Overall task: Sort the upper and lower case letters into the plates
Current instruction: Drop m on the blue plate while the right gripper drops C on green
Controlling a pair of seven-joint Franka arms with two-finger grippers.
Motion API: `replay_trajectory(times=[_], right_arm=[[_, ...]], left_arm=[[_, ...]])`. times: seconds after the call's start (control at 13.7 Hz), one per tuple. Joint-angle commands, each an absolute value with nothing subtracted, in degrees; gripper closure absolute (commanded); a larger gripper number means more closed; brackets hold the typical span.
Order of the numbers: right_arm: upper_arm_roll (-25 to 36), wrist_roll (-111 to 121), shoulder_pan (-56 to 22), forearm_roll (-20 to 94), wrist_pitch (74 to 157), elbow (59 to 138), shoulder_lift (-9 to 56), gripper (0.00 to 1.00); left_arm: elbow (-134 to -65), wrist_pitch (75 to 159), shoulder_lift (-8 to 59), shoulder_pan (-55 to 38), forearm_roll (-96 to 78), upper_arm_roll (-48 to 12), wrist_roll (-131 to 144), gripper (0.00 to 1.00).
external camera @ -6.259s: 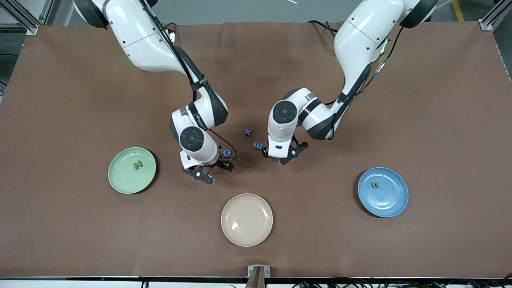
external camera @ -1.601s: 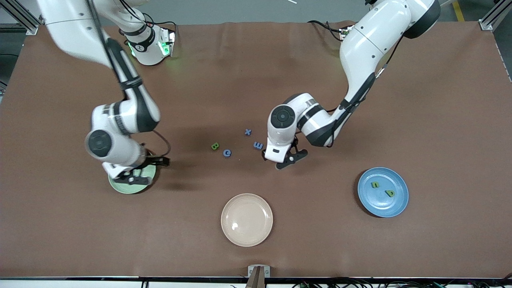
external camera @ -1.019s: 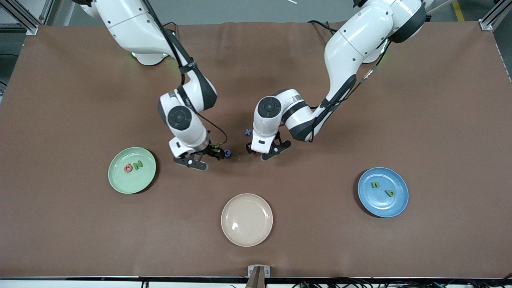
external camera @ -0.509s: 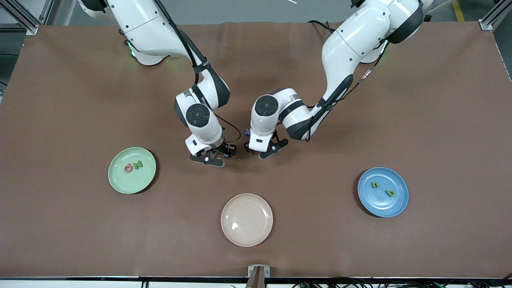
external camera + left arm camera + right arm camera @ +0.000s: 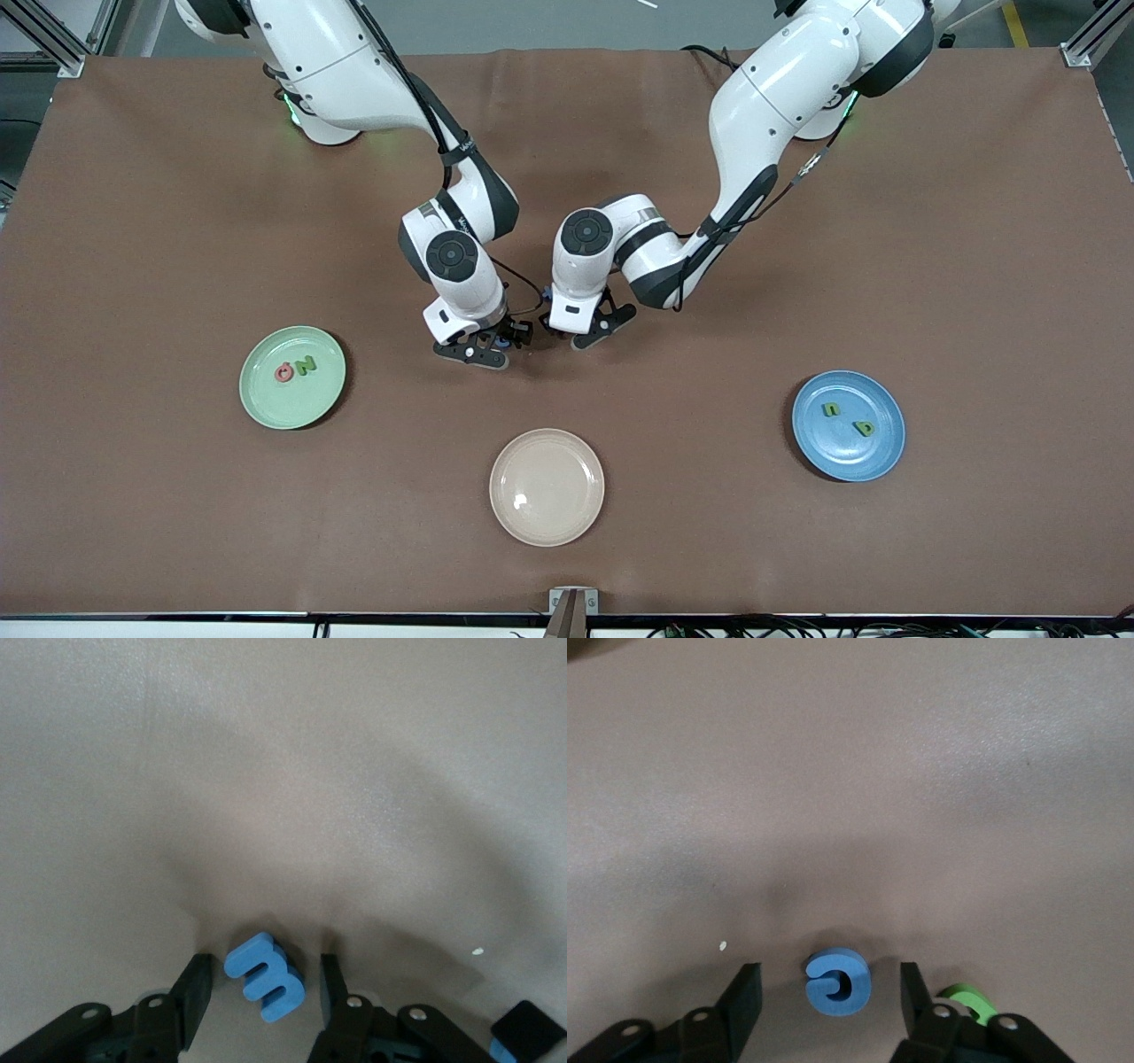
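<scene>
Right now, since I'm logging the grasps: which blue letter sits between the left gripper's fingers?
The blue m: it lies between the left gripper's open fingers. The other blue letter, the G, lies between the right gripper's.

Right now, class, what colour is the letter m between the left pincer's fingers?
Blue: the letter m shows best in the left wrist view.

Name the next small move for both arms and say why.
Probably close both sets of fingers. The left gripper is down on the table with the blue m between its open fingers, gaps either side; the right gripper likewise straddles the blue G. Neither letter is gripped yet.
</scene>
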State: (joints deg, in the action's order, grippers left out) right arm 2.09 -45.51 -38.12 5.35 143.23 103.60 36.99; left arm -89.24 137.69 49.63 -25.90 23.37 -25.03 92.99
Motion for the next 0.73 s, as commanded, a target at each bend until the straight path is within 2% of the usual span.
replay_trajectory(times=[0.0, 0.15, 0.44, 0.51, 0.65], right_arm=[[2.6, -46.3, -39.1, 5.5, 143.3, 102.7, 38.0, 0.34], [2.6, -46.3, -39.4, 5.5, 143.4, 102.7, 38.4, 0.37], [2.6, -46.4, -39.6, 5.6, 144.1, 102.8, 38.8, 0.44], [2.6, -46.4, -39.6, 5.6, 144.1, 102.7, 38.8, 0.49], [2.7, -46.5, -39.6, 5.6, 143.9, 102.7, 38.7, 0.68]], left_arm=[[-88.7, 137.6, 49.8, -26.0, 22.8, -24.5, 93.6, 0.48], [-88.7, 137.5, 49.8, -25.9, 22.8, -24.5, 93.6, 0.58], [-88.9, 137.5, 49.8, -25.6, 22.8, -24.3, 93.6, 0.88], [-88.9, 137.5, 49.8, -25.5, 22.8, -24.3, 93.5, 0.90], [-88.8, 137.5, 49.8, -25.5, 22.8, -24.3, 93.3, 0.93]])
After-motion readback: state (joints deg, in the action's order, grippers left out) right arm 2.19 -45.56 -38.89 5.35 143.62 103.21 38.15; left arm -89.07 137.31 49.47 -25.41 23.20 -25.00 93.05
